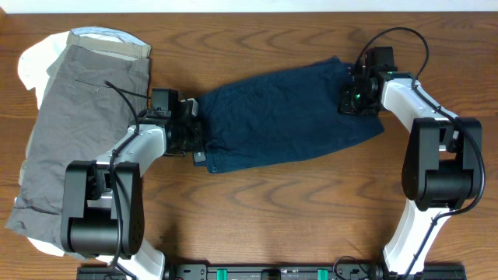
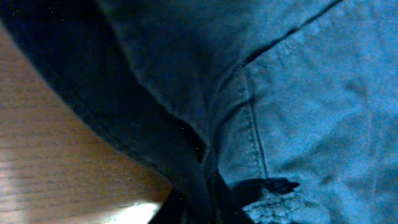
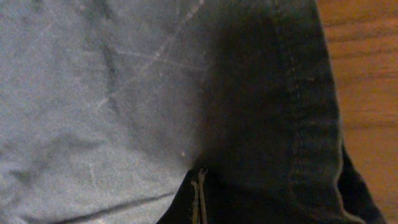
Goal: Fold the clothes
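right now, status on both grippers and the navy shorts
Left gripper at left end of navy shorts, right gripper at right end; jaws hidden. Shorts stretched flat between them. Grey shorts lie off left, not touching.

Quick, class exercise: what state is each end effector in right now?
Left end effector: at the navy shorts' left edge; open or closed cannot be told.
Right end effector: on the shorts' right end; cannot be told either.

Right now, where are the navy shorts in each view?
Overhead: navy shorts in the centre, slanting up rightward.
Left wrist: fill the frame except lower left.
Right wrist: fill the frame except the right edge.
Shared landmark: bare wooden table beside the fabric.
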Tool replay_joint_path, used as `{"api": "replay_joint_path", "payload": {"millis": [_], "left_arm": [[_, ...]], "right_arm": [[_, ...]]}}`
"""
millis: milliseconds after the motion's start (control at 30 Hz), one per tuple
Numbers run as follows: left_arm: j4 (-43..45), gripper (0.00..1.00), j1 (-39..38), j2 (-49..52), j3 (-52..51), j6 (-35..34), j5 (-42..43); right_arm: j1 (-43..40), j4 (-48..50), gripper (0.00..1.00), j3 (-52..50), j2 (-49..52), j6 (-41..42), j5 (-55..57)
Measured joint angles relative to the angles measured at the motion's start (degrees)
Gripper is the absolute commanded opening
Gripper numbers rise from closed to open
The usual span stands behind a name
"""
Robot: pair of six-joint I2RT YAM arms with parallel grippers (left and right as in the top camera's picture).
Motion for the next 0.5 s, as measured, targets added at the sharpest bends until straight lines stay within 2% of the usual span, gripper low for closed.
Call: {"api": "replay_joint_path", "payload": {"millis": [233,500], "left_arm": [[-3.61,0.06,0.0,-3.23,-0.24,-0.04,0.42],[-10.56,0.06,1.77,-18.1,-0.33,-0.55,-0.31]], "right_arm": [[0.0,-2.4,0.01,0.37,0.0,0.15,-0.7],[-0.09,-4.57,0.01,0.39,0.31,0.17,-5.79]]}}
